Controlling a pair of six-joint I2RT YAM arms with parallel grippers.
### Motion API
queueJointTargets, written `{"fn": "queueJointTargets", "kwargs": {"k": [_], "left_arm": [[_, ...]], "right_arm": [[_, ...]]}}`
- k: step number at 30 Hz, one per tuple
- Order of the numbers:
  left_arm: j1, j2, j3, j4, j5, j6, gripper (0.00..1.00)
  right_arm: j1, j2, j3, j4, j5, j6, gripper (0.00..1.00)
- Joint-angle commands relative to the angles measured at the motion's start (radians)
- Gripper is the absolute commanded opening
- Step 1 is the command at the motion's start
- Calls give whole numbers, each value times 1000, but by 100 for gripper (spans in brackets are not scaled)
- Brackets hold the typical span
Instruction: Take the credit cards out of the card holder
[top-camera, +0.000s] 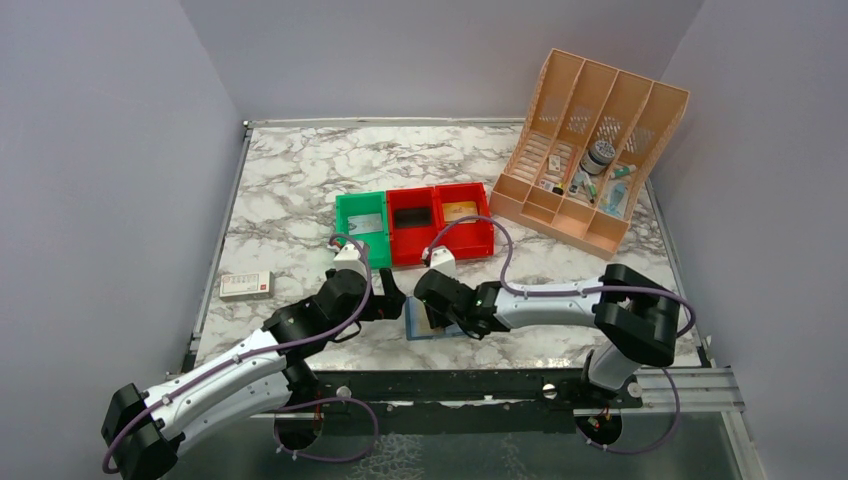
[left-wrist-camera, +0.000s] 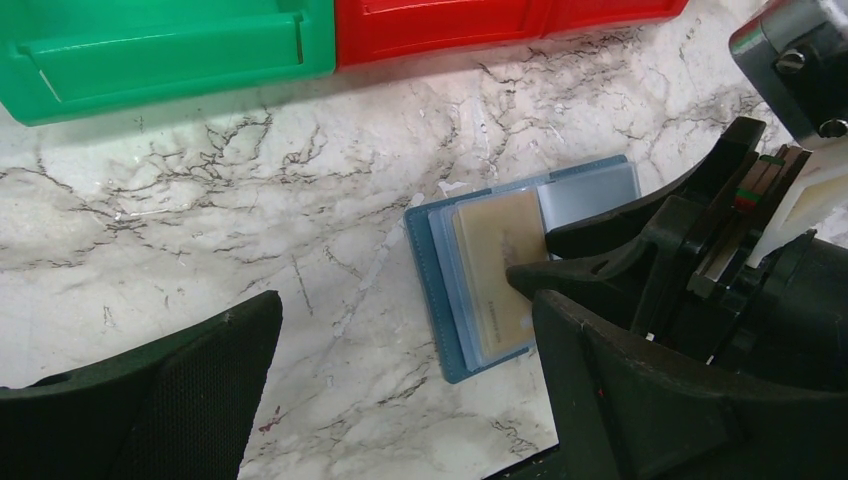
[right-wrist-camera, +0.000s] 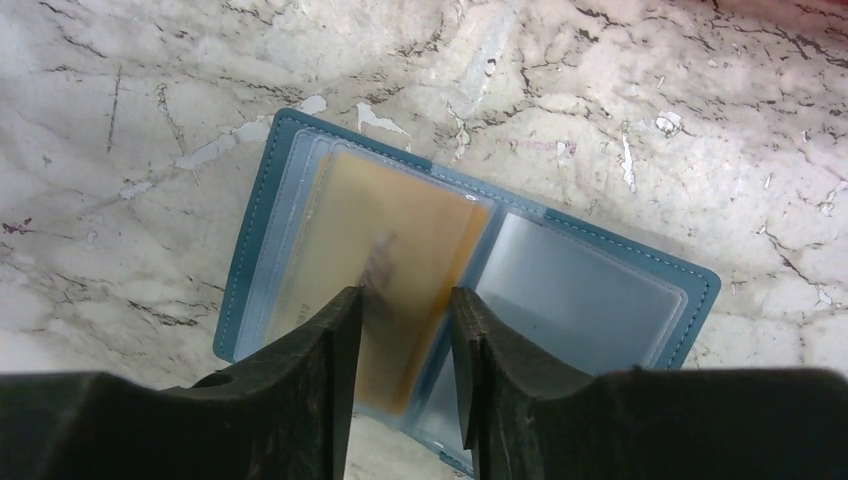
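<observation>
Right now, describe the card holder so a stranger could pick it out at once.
On the marble table, look on the arms' side of the row of green and red bins. The card holder lies open there under the right gripper. Unlike the bins, it is a thin blue two-panel wallet with clear pockets and a tan card showing.

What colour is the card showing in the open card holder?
Tan-gold card, clearest in the right wrist view.

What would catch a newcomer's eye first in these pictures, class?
The open blue card holder lies near the front edge of the marble table, with the right gripper poised, fingers parted, over its tan-gold card. Beyond it sits a bright row of one green bin and two red bins, and a peach desk organiser stands at the far right.
</observation>
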Motion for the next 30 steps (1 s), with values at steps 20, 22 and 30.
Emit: {"fn": "queueJointTargets", "kwargs": {"k": [20,22,30], "left_arm": [[3,112,-6,120,128,56,97],[3,136,-5,147,154,66,95],[3,214,-5,256,237,72,71]], "right_arm": [[-183,-93,-272,449,-382,42,1],[-224,-95,-314,501,-434,61,1],[-302,-56,-410,646,-547,125,1]]}}
